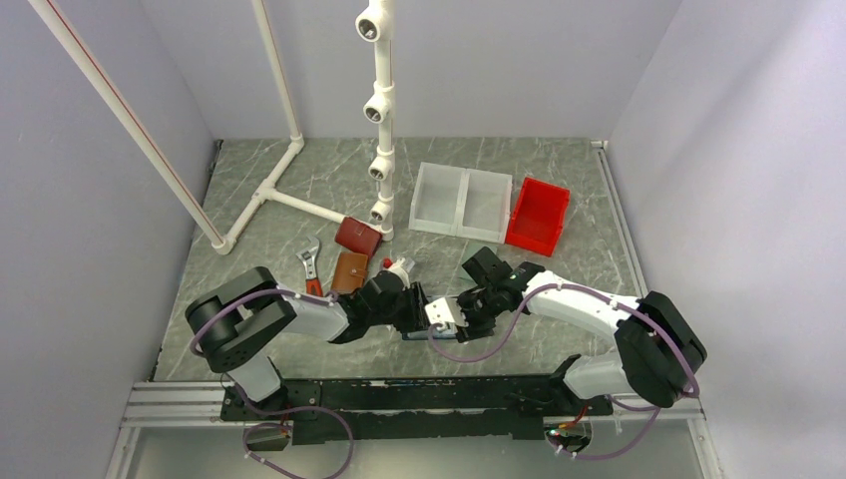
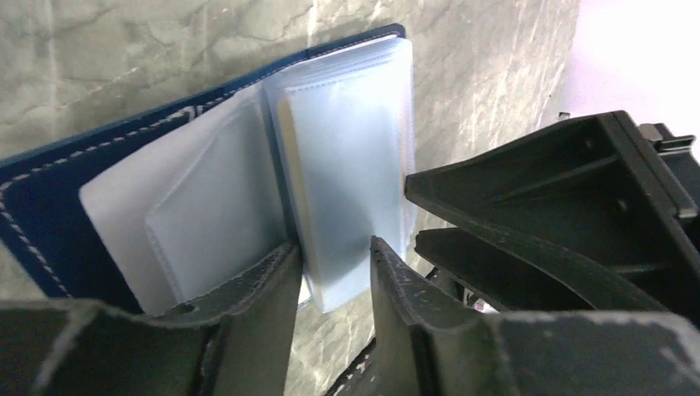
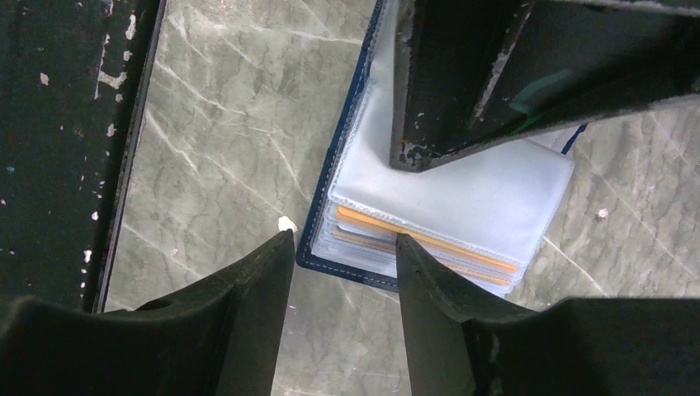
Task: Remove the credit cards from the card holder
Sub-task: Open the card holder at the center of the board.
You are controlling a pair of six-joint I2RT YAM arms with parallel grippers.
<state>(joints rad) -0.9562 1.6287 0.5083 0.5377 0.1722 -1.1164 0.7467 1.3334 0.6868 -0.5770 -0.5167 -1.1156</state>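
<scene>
Lying open on the marbled surface (image 3: 215, 124) between the two arms, the holder (image 2: 49, 206) shows its navy cover underneath and a stack of clear sleeves (image 2: 347, 165) on top. Both hands meet over it.

The left hand (image 2: 334, 247) points down at the sleeves with a narrow gap between its fingers. The near end of the sleeve stack shows through that gap and runs on behind one finger, so nothing looks clamped. In the right wrist view a left fingertip rests on the top sleeve.

The right hand (image 3: 342, 239) hangs just above the holder's corner, its fingers moderately apart and holding nothing. The navy corner and the sleeves' open ends lie between and just beyond its tips.

Orange cards (image 3: 413, 238) sit in the sleeves, with their edges showing at those open ends and a tan edge lower in the stack. Seen from the left wrist, the right hand is just beside the sleeves' far edge.
</scene>
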